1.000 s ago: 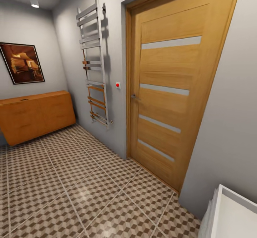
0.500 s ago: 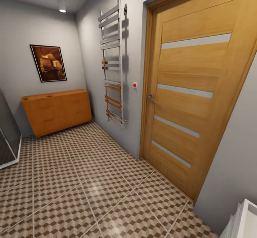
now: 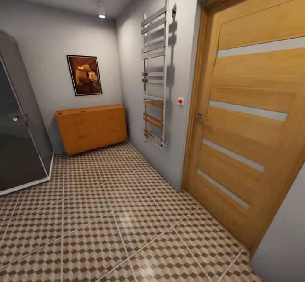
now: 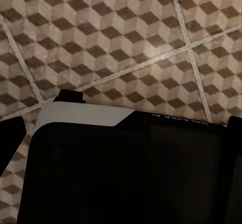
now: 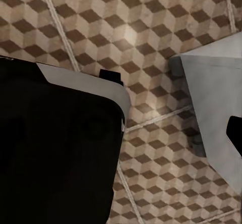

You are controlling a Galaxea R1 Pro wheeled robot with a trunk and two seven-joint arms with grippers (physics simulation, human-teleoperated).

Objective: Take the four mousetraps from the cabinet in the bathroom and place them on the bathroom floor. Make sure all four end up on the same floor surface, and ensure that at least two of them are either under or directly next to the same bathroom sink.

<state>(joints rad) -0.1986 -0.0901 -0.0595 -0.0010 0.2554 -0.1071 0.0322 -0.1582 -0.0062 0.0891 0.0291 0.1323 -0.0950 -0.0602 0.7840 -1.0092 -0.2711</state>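
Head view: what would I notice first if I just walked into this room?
Probably the big orange-brown wooden door on the right, with pale stripes across it. Next, the shiny metal towel rail on the grey wall beside it, and the orange-brown cabinet against the far wall, under a dark-framed picture. The bathroom floor has a brown-and-beige cube pattern.

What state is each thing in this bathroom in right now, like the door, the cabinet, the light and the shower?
Door: shut.
Cabinet: drawer fronts shut, standing against the far wall.
Ceiling light: on.
Shower enclosure: grey glass closed.
Towel rail: bare, nothing hanging on it.
Picture: hanging straight above the cabinet.
Bathroom floor: no mousetraps lying on the tiles in sight.
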